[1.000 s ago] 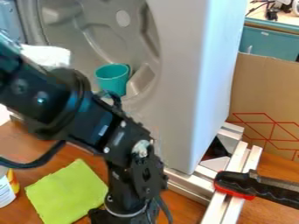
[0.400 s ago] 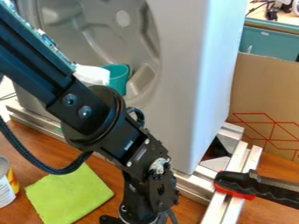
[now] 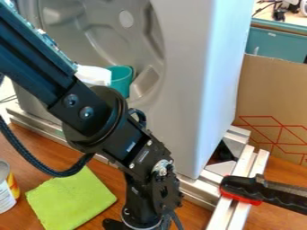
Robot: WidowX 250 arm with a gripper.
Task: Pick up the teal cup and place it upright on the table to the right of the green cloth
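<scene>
1. The black arm (image 3: 90, 110) enters at the upper left. Compared with the first frame, it sits farther right and lower, and its upper section slopes more steeply; since the second frame it has barely changed.
2. The claw (image 3: 142, 221) is at the bottom edge, lower than in the first frame. I cannot tell whether it is spread, pressed together or pinching anything.
3. The lime-green cloth (image 3: 69, 200) lies on the wooden desk (image 3: 287, 215), to the left of the claw. Its right corner, partly behind the arm in the first frame, now shows.
4. A white object (image 3: 94, 75) beside the arm has shifted right and down since the first frame, and now overlaps the teal cup (image 3: 121, 81).
5. The can (image 3: 7, 191) at the left edge and the black-and-red handle (image 3: 243, 187) at right keep their places.
</scene>
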